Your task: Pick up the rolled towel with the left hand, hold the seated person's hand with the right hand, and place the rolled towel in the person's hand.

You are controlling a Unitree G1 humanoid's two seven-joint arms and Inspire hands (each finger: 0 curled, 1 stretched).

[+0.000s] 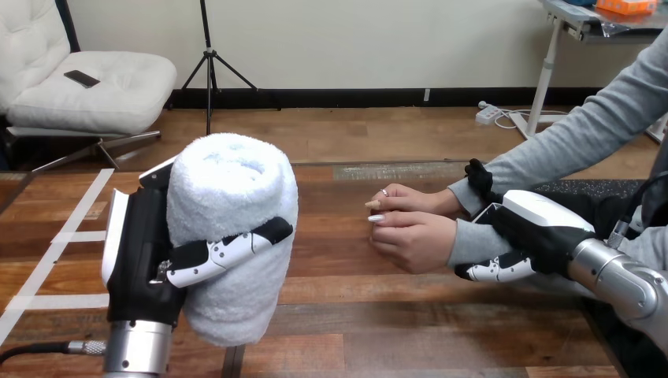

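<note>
left hand (146,252) curled tight round the rolled towel (232,197), towel upright, above the table, left of its middle | right hand (536,232) by the right edge, looks clamped round the person's wrist (466,240), kinda hard to see tho | person's 2 hands (413,240) close together, just beside it

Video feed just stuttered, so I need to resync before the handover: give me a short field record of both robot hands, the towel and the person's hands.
left hand: shut on the rolled towel, held upright at the view's left
right hand: curled round the person's wrist, over the grey sleeve
person's hands: two, close together, one above the other, fingers curled
gap: towel and person's hands apart, bare table between
stage: towel not yet in the person's hand
</note>
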